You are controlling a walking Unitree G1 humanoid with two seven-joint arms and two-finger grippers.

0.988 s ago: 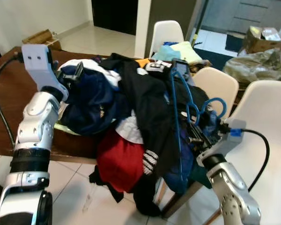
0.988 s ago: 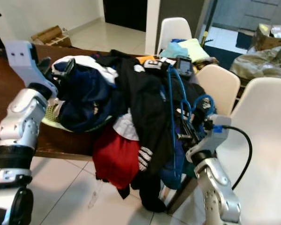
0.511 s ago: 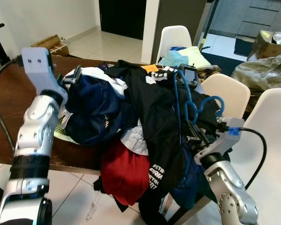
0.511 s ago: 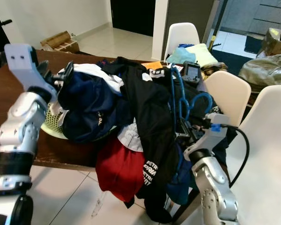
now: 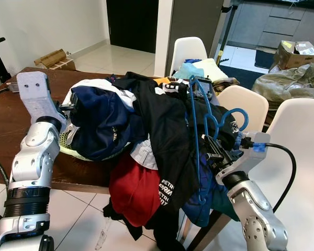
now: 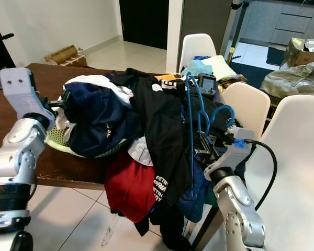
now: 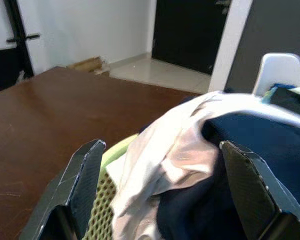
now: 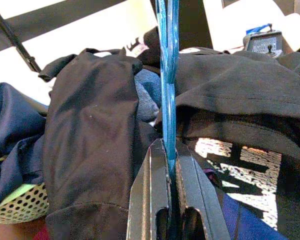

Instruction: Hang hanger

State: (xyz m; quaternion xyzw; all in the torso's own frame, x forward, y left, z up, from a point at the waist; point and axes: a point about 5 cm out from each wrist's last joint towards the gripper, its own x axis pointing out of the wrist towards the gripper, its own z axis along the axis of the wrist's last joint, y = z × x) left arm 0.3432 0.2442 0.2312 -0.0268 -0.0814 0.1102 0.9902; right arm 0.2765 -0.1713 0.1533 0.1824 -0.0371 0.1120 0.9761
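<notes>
A blue plastic hanger (image 5: 195,117) stands upright over the clothes pile, its hook (image 5: 236,116) curling toward the white chair. Black garments lie behind and beside it. My right gripper (image 5: 209,150) is shut on the hanger's thin bar; in the right wrist view the fingers (image 8: 151,185) pinch the blue bar (image 8: 166,75) between them. My left gripper (image 7: 162,185) is open at the pile's left end. Its fingers (image 7: 82,172) straddle a white cloth (image 7: 185,145) and a navy garment (image 5: 102,123) lying in a green mesh basket (image 5: 68,147).
The pile sits on a brown wooden table (image 5: 10,112) and spills over its front edge, a red garment (image 5: 133,191) hanging down. White chairs (image 5: 293,136) stand to the right and behind. A cardboard box (image 5: 55,57) lies on the tiled floor at far left.
The head view has shifted. My left wrist has dropped a little lower beside the basket. The right gripper has kept its hold on the blue hanger.
</notes>
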